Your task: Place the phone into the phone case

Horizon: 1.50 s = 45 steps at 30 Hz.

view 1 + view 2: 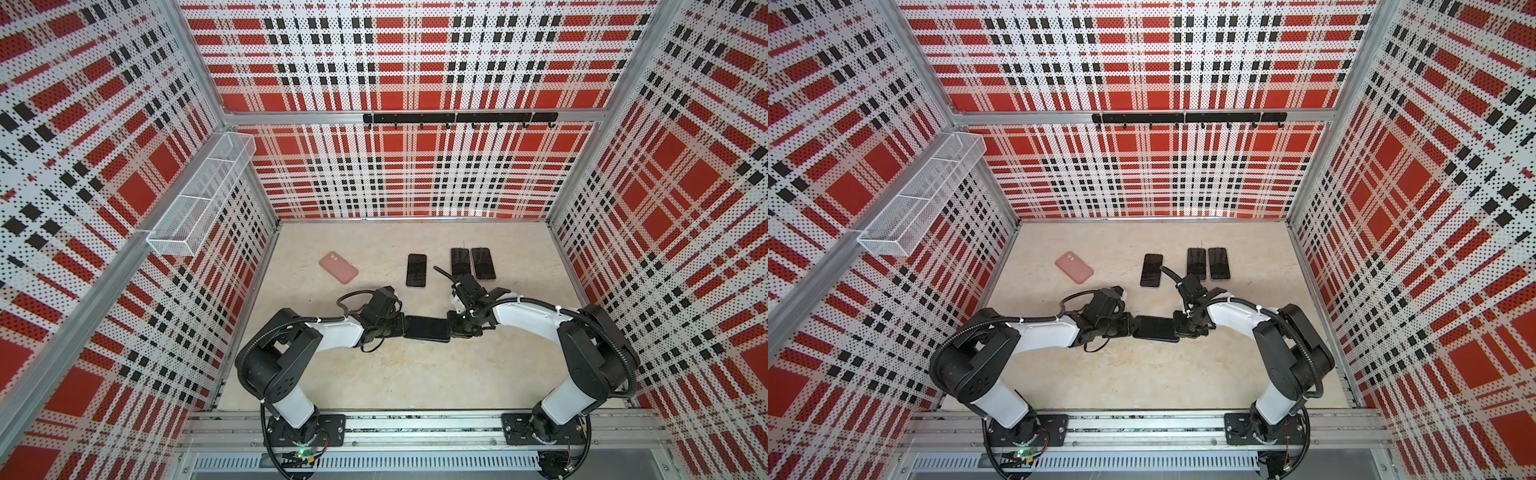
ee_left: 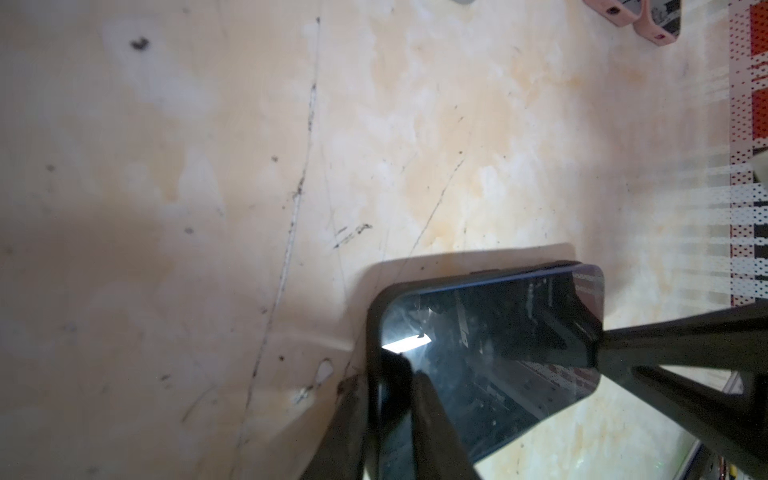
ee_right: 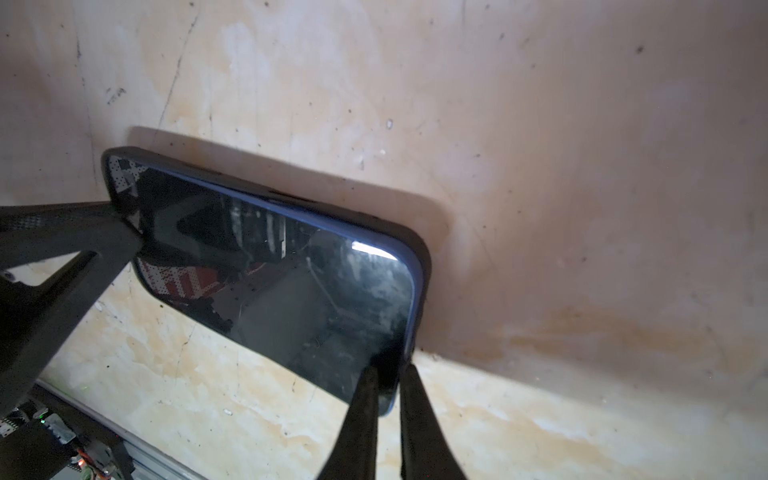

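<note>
Left tool (image 2: 388,374) fingers sit closest to the wrist cam: nearly closed, one each side of the black case (image 2: 374,316) rim at that end. Right tool (image 3: 390,368) faces it, pinched narrow on the phone (image 3: 270,266) at the far end. Phone + case hang btwn the two tools, screen up, apparently clear of the tabletop (image 3: 540,166), w/ a shadow below.

Progress, as a guess: mostly done. Case rim wraps one long side & both ends. The other long side shows no rim, so can't tell if it's snapped in. To do: press last edge home, set down.

Beyond left tool lies a pink case (image 1: 338,267); ahead of right tool, 3 spare phones (image 1: 461,262).

Tabletop is beige, mottled, scratched, w/ dark specks. Room has red/black plaid perforated walls, a wire basket (image 1: 199,195) on left tool's side and a hook rail (image 1: 459,118) on the back wall.
</note>
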Motion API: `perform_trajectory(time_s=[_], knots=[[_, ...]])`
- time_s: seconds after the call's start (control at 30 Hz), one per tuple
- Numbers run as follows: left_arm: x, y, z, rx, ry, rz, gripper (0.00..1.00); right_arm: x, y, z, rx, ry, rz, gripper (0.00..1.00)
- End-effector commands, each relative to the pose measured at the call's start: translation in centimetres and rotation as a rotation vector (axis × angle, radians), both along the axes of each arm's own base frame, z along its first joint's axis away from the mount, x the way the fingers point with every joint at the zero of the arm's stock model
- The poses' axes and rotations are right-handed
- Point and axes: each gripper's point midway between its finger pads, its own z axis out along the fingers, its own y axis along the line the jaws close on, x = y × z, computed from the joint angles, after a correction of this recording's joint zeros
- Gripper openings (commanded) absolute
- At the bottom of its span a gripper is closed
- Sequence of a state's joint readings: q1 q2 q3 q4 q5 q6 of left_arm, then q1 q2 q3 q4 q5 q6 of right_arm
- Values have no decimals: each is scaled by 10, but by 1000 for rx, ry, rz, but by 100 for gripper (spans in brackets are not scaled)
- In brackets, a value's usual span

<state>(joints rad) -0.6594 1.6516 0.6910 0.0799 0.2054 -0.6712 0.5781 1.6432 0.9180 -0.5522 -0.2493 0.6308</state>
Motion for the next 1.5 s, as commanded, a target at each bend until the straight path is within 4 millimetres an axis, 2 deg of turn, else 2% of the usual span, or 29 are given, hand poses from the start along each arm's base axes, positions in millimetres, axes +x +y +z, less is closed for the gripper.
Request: perform_trajectory(time_s=[0.0, 0.2, 0.57, 1.03, 1.13, 1.17, 1.37, 1.47], knots=[[-19, -2, -9, 0, 57, -37, 30, -28, -6, -35, -84, 102, 38, 11], [-21, -3, -15, 1, 70, -39, 29, -48, -14, -55, -167, 161, 62, 10], [-21, -4, -19, 53, 62, -52, 23, -73, -23, -88, -277, 236, 98, 9], [-21, -5, -20, 59, 60, -61, 23, -93, -32, -121, -318, 300, 105, 7], [-21, -5, -19, 56, 59, -59, 23, -83, -31, -108, -334, 260, 119, 7], [-21, -5, -18, 55, 57, -58, 23, -74, -29, -99, -333, 236, 121, 7], [-20, -1, -17, 65, 49, -51, 23, -17, -21, -12, -246, 30, 76, 10], [-20, 0, -16, 68, 46, -51, 23, -2, -29, 22, -187, -34, 32, 11]])
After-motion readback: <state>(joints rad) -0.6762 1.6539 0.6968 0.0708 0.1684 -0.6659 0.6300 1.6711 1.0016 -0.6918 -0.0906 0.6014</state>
